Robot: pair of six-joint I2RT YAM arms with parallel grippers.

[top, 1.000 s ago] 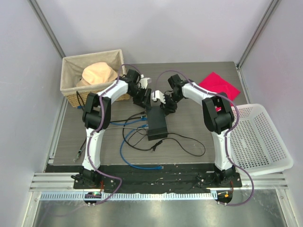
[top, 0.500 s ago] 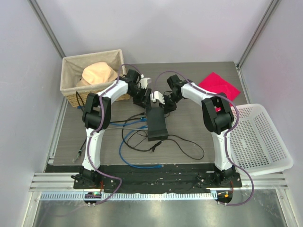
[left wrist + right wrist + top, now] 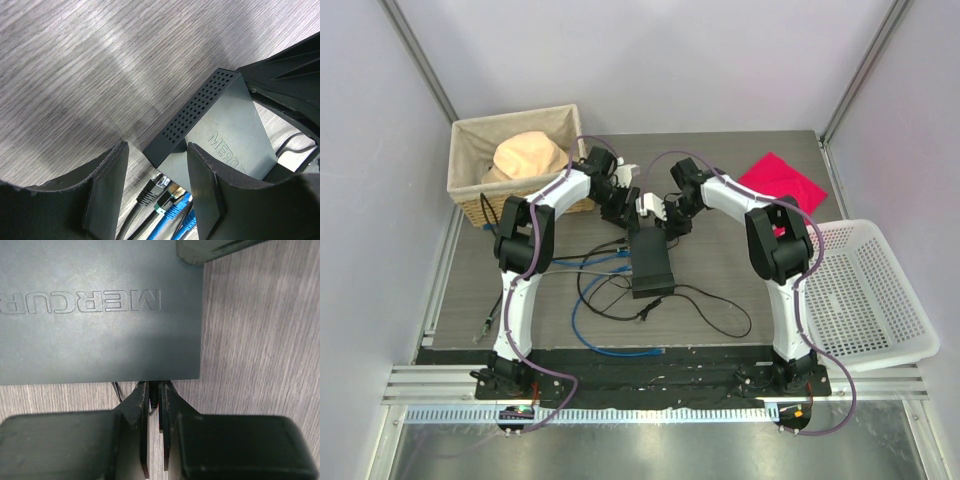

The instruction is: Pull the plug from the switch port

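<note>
On my overhead feed the flat matte-black rectangular switch (image 3: 651, 264) lies mid-table on the dark grey wood-grain tabletop (image 3: 465, 270), its length running near to far. Both arms are bent in over its far end.

The right gripper (image 3: 156, 386) is pinched almost closed against one edge of the switch. Its wrist camera shows a small black plug (image 3: 159, 402) between the two tips, right where it meets the casing, with a finger pressed to each side.

The left gripper (image 3: 157, 150) is spread wide with nothing in it. Its fingers (image 3: 107, 190) stand either side of a corner of the switch, beside the perforated vent face; I cannot tell whether either one touches the casing. Just past that corner, black and blue network plugs (image 3: 162, 197) sit in the socket row.

Blue and black cables (image 3: 595, 300) trail across the table to the near left of the switch. At the far left stands a woven wicker basket (image 3: 472, 207) holding a tan hat (image 3: 528, 155). A red cloth (image 3: 782, 180) lies far right, and a white plastic mesh basket (image 3: 910, 345) sits at the right edge.
</note>
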